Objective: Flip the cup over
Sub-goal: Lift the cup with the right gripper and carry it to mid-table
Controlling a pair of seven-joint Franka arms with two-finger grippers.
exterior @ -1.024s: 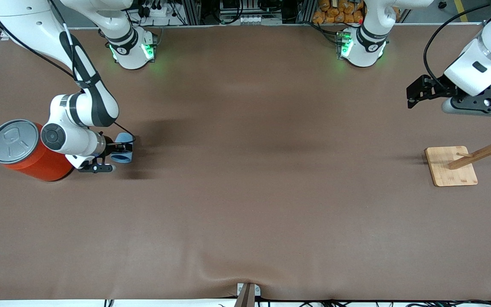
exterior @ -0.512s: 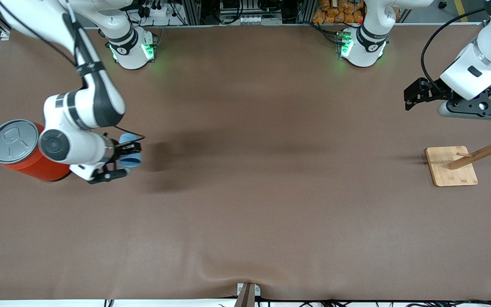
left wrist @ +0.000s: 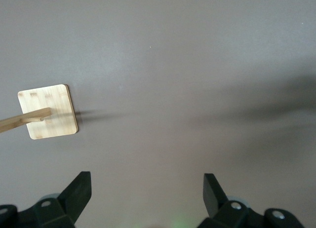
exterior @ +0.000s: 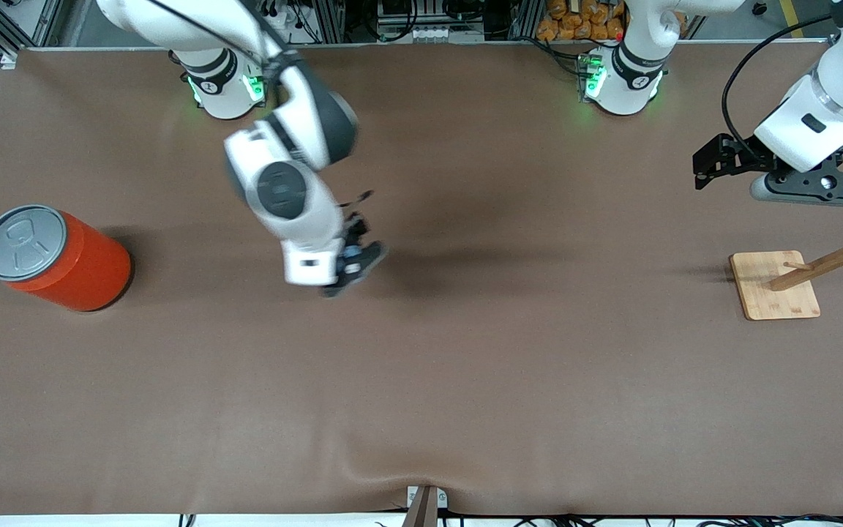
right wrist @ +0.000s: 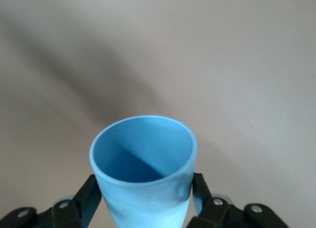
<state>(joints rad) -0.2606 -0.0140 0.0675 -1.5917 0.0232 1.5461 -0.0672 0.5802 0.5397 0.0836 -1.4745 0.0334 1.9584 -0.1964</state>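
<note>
Cup (right wrist: 143,181): light blue tapered plastic cup, clamped between the two black fingers (right wrist: 88,196) of the right gripper (exterior: 354,258); in the right wrist view its open mouth faces the wrist camera and fills the lower centre of that frame, one finger pressed on each side of its wall; in the front view only a small blue patch of it shows between the fingers
Right gripper: closed on the cup, up in the air over bare brown worktop (exterior: 465,366), a little left of centre and slightly above the middle of the front frame; its arm reaches down from the base at upper left, and a dark shadow lies on the worktop beside it
Left gripper (exterior: 714,157): fingers spread wide with nothing between them, as the left wrist view shows at its lower edge; it hangs at the upper right of the front frame, above the wooden stand, where this arm waits
Can (exterior: 52,256): large orange-red can with a grey pull-tab lid, standing at the left edge of the front frame, well apart from the right gripper and the cup
Wooden stand (exterior: 774,285): square pale wood base with a slanted pegged post, at the right edge of the front frame
</note>
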